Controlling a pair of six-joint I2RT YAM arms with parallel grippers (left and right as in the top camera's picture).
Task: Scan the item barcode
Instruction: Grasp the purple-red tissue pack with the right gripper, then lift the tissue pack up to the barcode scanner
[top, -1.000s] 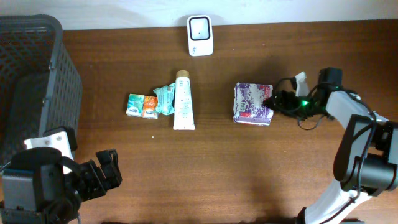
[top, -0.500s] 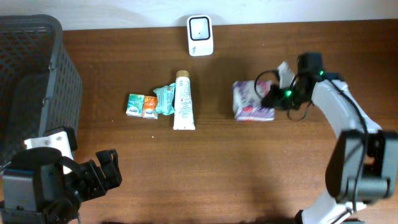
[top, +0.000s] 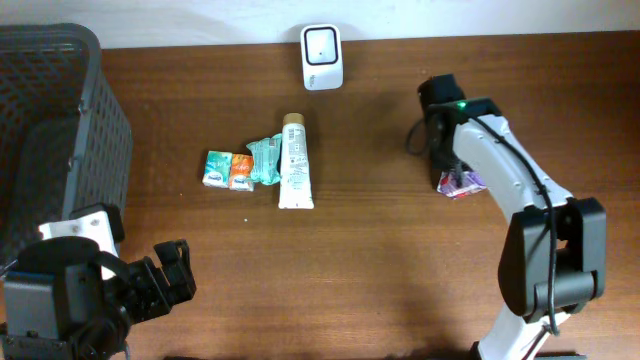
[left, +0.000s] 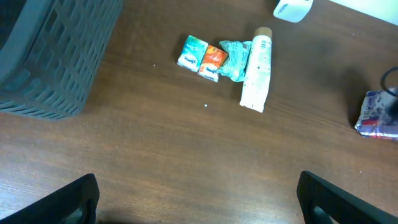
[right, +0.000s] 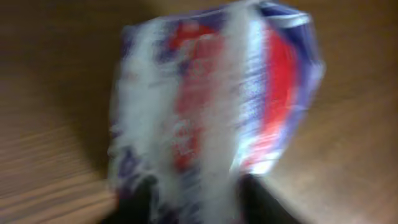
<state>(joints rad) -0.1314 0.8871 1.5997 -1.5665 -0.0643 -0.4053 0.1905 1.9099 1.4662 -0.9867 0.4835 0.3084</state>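
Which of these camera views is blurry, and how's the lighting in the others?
Right wrist: heavy blur, the purple and red packet smeared across the frame, its print unreadable. Overhead: sharp and evenly lit, with no glare on the wooden table and the white tube crisp. Left wrist: in focus, no glare.

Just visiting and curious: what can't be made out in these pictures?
- Purple packet: right wrist view is blurred, so no print or barcode is readable; overhead, the right arm covers most of it.
- Small sachets: labels too small to read, overhead and left wrist.
- Basket: cut off by the left edge, overhead.
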